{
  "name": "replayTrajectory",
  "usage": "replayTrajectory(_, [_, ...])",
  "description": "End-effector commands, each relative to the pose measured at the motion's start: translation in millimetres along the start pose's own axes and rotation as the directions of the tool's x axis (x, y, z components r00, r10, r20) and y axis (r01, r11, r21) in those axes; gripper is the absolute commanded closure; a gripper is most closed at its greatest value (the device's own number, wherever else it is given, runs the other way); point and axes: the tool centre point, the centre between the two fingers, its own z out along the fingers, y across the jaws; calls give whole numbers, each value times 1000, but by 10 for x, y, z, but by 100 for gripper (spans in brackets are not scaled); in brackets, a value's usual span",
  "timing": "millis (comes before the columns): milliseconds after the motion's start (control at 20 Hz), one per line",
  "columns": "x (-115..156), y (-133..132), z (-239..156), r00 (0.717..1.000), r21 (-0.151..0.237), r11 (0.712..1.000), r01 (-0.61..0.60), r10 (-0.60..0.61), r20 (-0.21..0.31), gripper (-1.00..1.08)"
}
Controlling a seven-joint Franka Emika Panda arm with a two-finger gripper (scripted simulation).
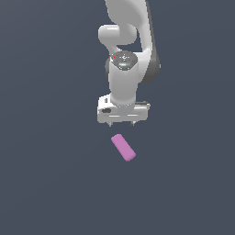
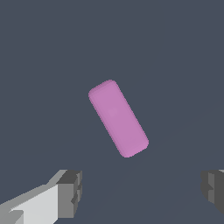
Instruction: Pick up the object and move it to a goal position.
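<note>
A white robot arm [image 1: 123, 69] reaches down over a plain dark grey floor [image 1: 46, 183]. Its gripper [image 1: 121, 124] hangs with jaws spread wide apart, holding nothing; in the wrist view the two grey fingers [image 2: 70, 192] stand at opposite edges with bare floor between them. The pink block [image 1: 123, 147] lies flat on the floor just beyond the fingertips, at about 6 o'clock from the gripper in the exterior view, apart from both fingers. Its long axis runs diagonally, from 11 o'clock to 5 o'clock. The block's matte surface [image 2: 118, 118] carries no label, brand or writing; no legible text shows on the arm.
</note>
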Motion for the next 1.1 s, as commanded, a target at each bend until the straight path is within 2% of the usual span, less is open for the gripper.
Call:
replayTrajectory(0, [0,0,0,1000,0,1000,0,0,0,-92])
replayTrajectory(450, [21,75,-46,999,-21,999,33,-33,-8,-92])
replayTrajectory(750, [28,71,-25,999,-21,999,40,-40,-8,-92])
replayTrajectory(1050, [78,59,107,995,-23,995,99,-99,-4,-92])
